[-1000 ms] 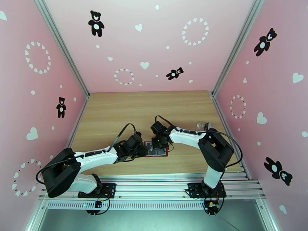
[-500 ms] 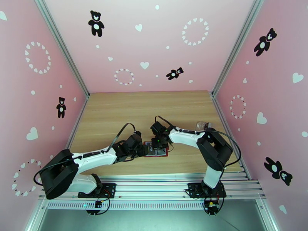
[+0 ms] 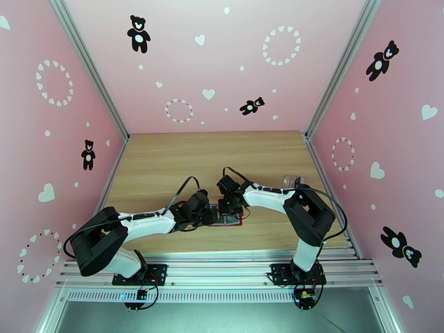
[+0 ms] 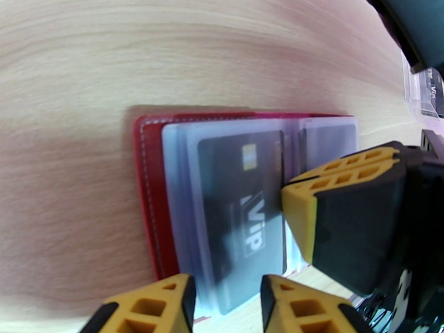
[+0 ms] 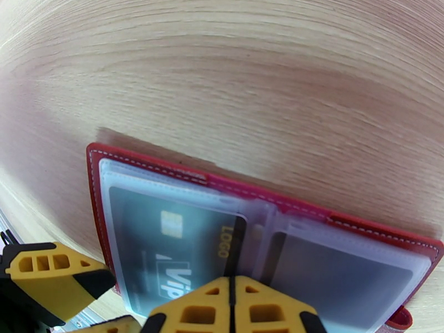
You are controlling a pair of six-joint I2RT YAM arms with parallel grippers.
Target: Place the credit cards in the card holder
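Card holder (image 5: 94, 190): dark red, lying open and flat on the wooden table (image 5: 250, 79) between the two arms, with one dark grey "VIP" credit card (image 5: 166, 245) inside the clear pocket of the page nearer the left arm. Right gripper (image 5: 232, 306): clenched, its tips set on the holder's centre fold. Left gripper (image 4: 227, 301): fingers parted at that pocket's outer end, contact not discernible; clear pouch (image 3: 291, 180) with dark contents well apart, to the right.

Dark-red leather-look book-style card holder (image 3: 225, 216) open flat on light wooden table (image 3: 166, 162), centre, near front edge. Dark grey flat card (image 5: 166, 245) in its left-half sleeve (side nearest left gripper (image 4: 227, 298)). Right gripper (image 5: 232, 306) over middle fold. Clear crinkly plastic pouch (image 3: 293, 180) behind, to right.
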